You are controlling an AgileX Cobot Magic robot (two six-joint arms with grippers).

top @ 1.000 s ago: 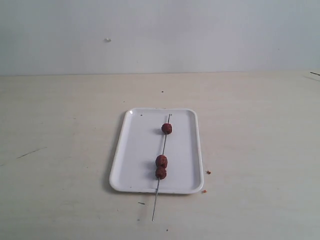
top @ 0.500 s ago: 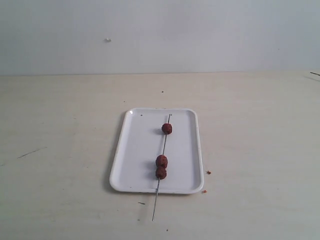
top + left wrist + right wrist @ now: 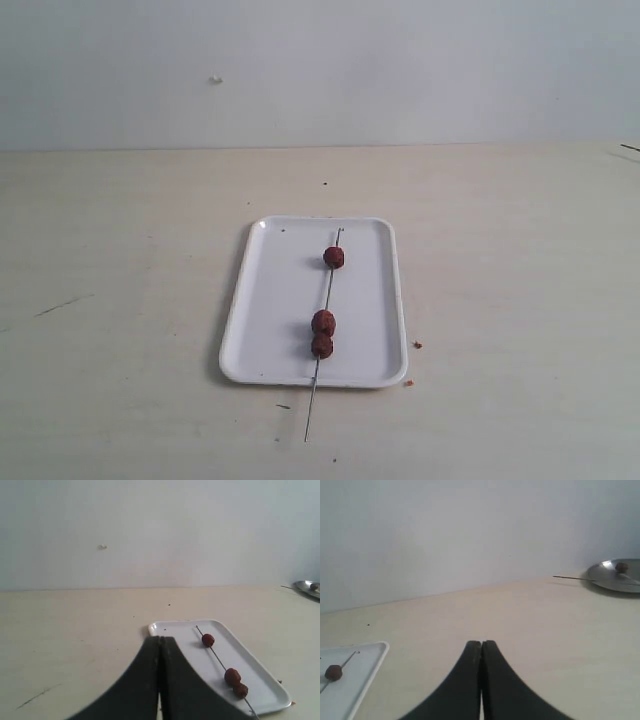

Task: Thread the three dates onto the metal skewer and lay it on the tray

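Through the exterior camera I saw the white tray (image 3: 275,310) lying flat on the pale table (image 3: 520,300), with the metal skewer (image 3: 328,290) laid lengthwise along it. All three dates were threaded on the skewer. The first date (image 3: 334,257) sat near the tray's far end, and the second date (image 3: 323,322) and third date (image 3: 322,346) touched each other toward its near end. The skewer's far tip stopped just inside the far rim. Its near end crossed the near rim and stuck out over the table. A brown crumb (image 3: 417,344) lay just beside the tray's right rim, and a second crumb (image 3: 408,382) lay by its near right corner.

On the left wrist camera, the left gripper (image 3: 160,639) had its two dark fingers pressed together with nothing between them. It was clear of the tray, which lay beyond the fingertips with the loaded skewer on it. Well beyond the tray stood a shiny metal dish (image 3: 306,585) carrying a small dark lump (image 3: 313,586) that I could not identify.

On the right wrist camera, the right gripper (image 3: 481,643) had its fingers closed flat against each other, holding nothing. Only one corner of the tray showed, with the first date and the skewer's tip on it, well apart from the gripper. The metal dish stood far from the tray, and a thin rod (image 3: 572,578) poked out past its rim.
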